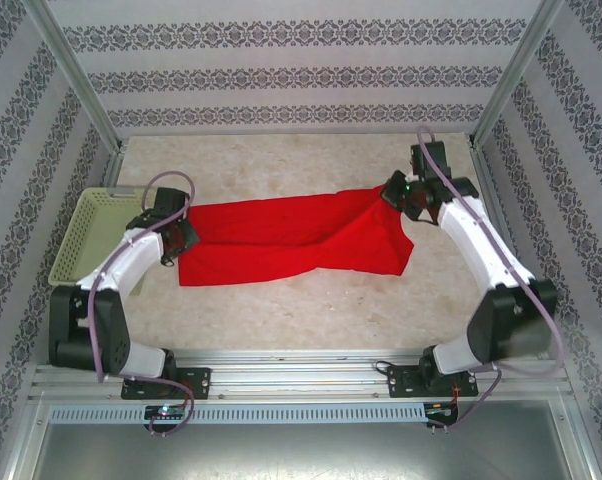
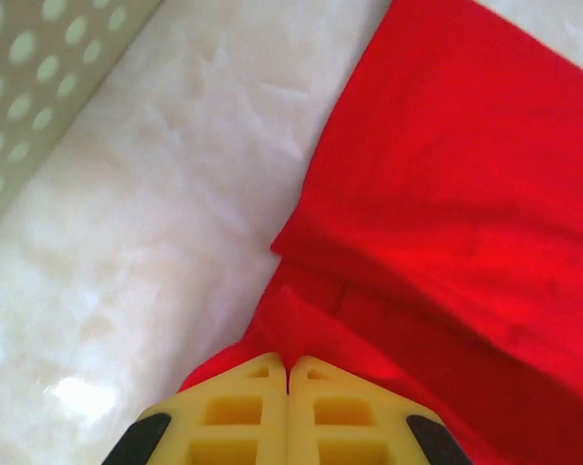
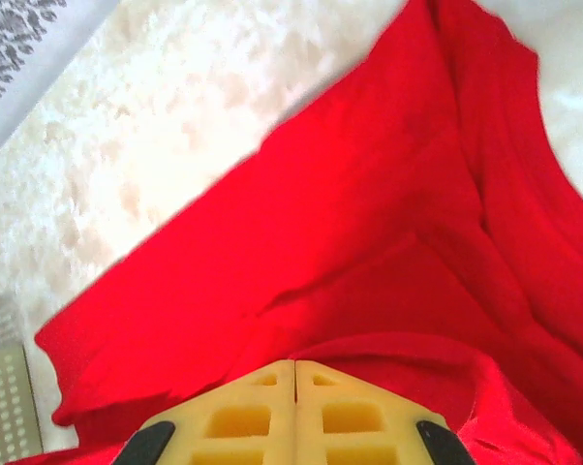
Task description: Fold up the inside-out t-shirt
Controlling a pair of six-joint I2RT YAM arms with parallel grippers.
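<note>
The left fingers (image 2: 238, 412) sit pressed together right at the lens, pinching an edge of the red t-shirt (image 1: 281, 240). The right fingers (image 3: 238, 417) are closed the same way on its other end, where the cloth lifts off the bench (image 1: 311, 310). The shirt lies stretched sideways across the middle of the bench between both arms, near the pale green basket (image 1: 86, 235) at the left

We hold both arms bent forward; left gripper (image 1: 179, 238) and right gripper (image 1: 397, 196) have jaws pressed together, each apparently pinching the t-shirt (image 1: 281, 240).
</note>
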